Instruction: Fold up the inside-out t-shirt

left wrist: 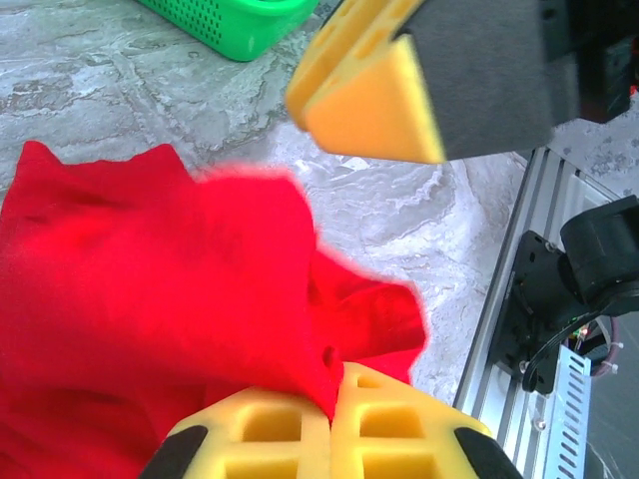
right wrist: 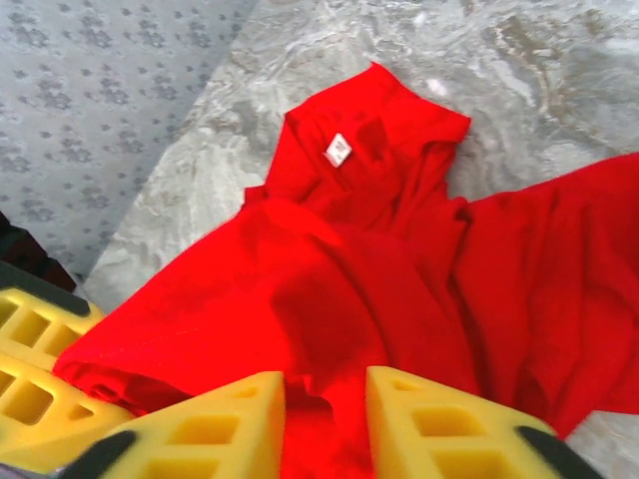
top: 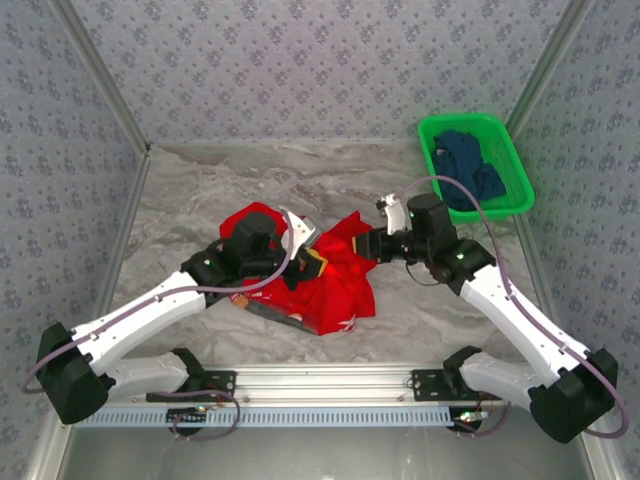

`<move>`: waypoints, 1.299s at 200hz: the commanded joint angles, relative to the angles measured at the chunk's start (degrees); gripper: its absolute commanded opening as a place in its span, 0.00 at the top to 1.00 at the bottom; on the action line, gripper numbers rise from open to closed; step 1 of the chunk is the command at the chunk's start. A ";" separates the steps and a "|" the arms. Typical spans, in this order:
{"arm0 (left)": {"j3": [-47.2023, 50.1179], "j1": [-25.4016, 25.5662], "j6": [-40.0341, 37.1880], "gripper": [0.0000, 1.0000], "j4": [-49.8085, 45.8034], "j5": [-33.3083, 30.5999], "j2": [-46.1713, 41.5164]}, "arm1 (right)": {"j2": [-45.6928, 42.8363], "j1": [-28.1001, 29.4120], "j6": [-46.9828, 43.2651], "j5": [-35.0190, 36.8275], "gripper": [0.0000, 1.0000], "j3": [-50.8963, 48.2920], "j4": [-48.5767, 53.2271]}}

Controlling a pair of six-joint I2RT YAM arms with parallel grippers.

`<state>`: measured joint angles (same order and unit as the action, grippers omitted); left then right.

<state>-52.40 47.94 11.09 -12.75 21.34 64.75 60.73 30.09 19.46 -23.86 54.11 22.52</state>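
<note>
Clamped shut, the left gripper [left wrist: 334,404] pinches a fold of the red t-shirt [left wrist: 150,299] at the bottom edge of the left wrist view. Its yellow pads [left wrist: 250,434] are pressed together with cloth squeezed between them. The right gripper [right wrist: 324,399], at the bottom of the right wrist view, stands partly open. Its two yellow fingers [right wrist: 449,429] sit apart with red cloth lying in the gap, and whether they press on it cannot be told. Seen from above, the left gripper [top: 305,255] and right gripper [top: 372,245] come close together over the garment near the middle of the frame. The t-shirt [top: 340,290] lies crumpled in a heap on the grey marbled table [top: 200,190], just above the metal rail [top: 330,380] that carries the arm bases. A small white label [right wrist: 337,150] shows on the cloth in the upper middle of the right wrist view. A green basket [top: 460,120] sits at the upper right of the overhead view, well apart from the shirt, with a dark blue garment [top: 470,165] inside.
</note>
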 commanded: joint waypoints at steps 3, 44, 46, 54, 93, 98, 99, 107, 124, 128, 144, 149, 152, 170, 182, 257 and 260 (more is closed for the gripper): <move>0.47 -0.60 2.22 1.00 2.67 -0.16 -1.62 | -3.30 1.01 -4.70 4.17 0.59 1.42 7.51; 0.87 -0.63 1.07 1.00 3.54 1.71 -1.76 | -3.41 6.82 -3.98 12.66 0.40 -1.36 8.69; 0.89 -0.63 0.98 1.00 3.60 1.87 -1.76 | -3.27 7.18 -3.88 12.75 0.39 -1.52 8.33; 0.98 -0.65 0.79 1.00 3.94 2.44 -1.79 | -2.61 8.22 -3.20 13.56 0.35 -2.22 6.46; 1.13 -0.66 -0.02 1.00 4.45 4.06 -1.91 | 1.08 10.11 -2.76 12.83 0.29 -5.54 -0.85; 1.09 -0.63 0.03 1.00 4.46 4.15 -1.99 | 1.54 10.28 -2.72 12.79 0.28 -6.04 -1.83; 1.08 -0.64 0.05 1.00 4.48 4.19 -2.00 | 1.61 10.31 -2.74 12.70 0.28 -6.21 -1.98; 0.86 -0.63 0.16 1.00 4.36 4.17 -1.98 | 1.96 10.50 -2.81 12.17 0.28 -7.02 -3.75; 0.56 -0.67 0.22 1.00 4.16 4.35 -2.15 | 2.79 10.61 -2.75 12.39 0.28 -8.51 -7.36; 0.56 -0.73 0.24 1.00 4.14 4.41 -2.26 | 3.17 10.59 -2.93 12.30 0.28 -8.69 -8.35; 0.56 -0.72 0.42 1.00 4.00 3.98 -2.48 | 4.67 10.56 -4.25 10.85 0.28 -9.78 -12.11; 0.46 -0.68 0.42 1.00 3.82 4.01 -2.57 | 5.15 10.59 -4.26 11.07 0.28 -10.13 -12.85; 0.50 -0.68 0.42 1.00 3.73 4.03 -2.62 | 5.45 10.61 -4.24 11.31 0.28 -10.22 -13.14; 0.50 -0.68 0.38 1.00 3.57 4.31 -3.09 | 6.79 10.59 -2.61 14.26 0.34 -10.52 -15.45; 0.67 -0.74 0.25 1.00 3.69 4.25 -3.61 | 7.80 10.54 -0.15 18.97 0.45 -9.65 -13.62; 3.27 -2.74 -0.15 1.00 0.89 -1.24 -7.94 | 0.97 2.28 -0.41 27.92 0.86 -5.51 2.28; 3.38 -2.76 -0.11 1.00 0.89 -1.36 -8.04 | 0.76 2.05 -0.41 27.51 0.87 -5.36 2.45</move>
<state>-49.84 45.67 11.81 -11.75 21.17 59.09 63.88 34.68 18.55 1.15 46.52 18.74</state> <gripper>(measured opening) 0.039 0.160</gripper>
